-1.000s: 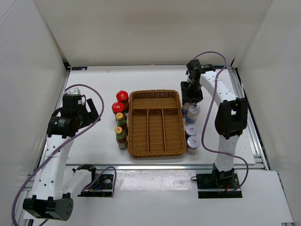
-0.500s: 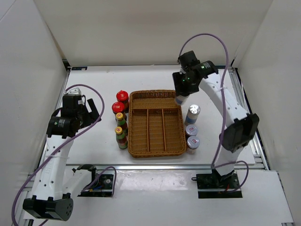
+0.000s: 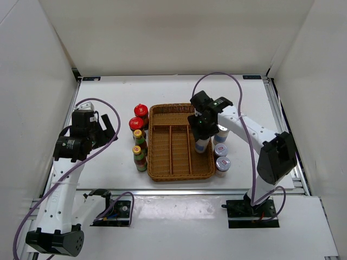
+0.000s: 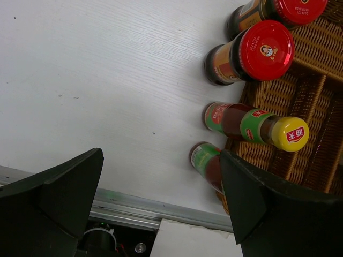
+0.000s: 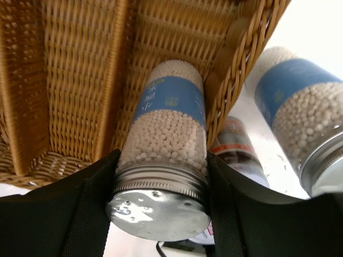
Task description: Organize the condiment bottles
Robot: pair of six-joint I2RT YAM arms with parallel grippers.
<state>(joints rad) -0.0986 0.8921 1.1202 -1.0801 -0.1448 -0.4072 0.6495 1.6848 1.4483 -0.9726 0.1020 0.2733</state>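
From above, the right gripper (image 3: 201, 131) is clamping a silver-topped jar (image 3: 201, 145) and holding it upright over the right-hand compartment of the wicker tray (image 3: 182, 175). Whether its base is touching the weave is unclear. One more blue-labelled jar and two shorter containers are standing in a line just beside the tray's right rim. The left gripper (image 3: 107, 129) is hanging with its jaws spread wide and empty, left of two red-lidded jars (image 3: 136, 123) and two yellow-capped bottles (image 3: 139, 152) lining the tray's left rim. The left wrist camera is looking between its parted fingers (image 4: 59, 193) at those four, all standing on the white table (image 4: 107, 69). The right wrist camera is showing its fingers (image 5: 86, 214) pressing both sides of the held jar near its metal lid. The jar is sitting inside the tray next to its wall.
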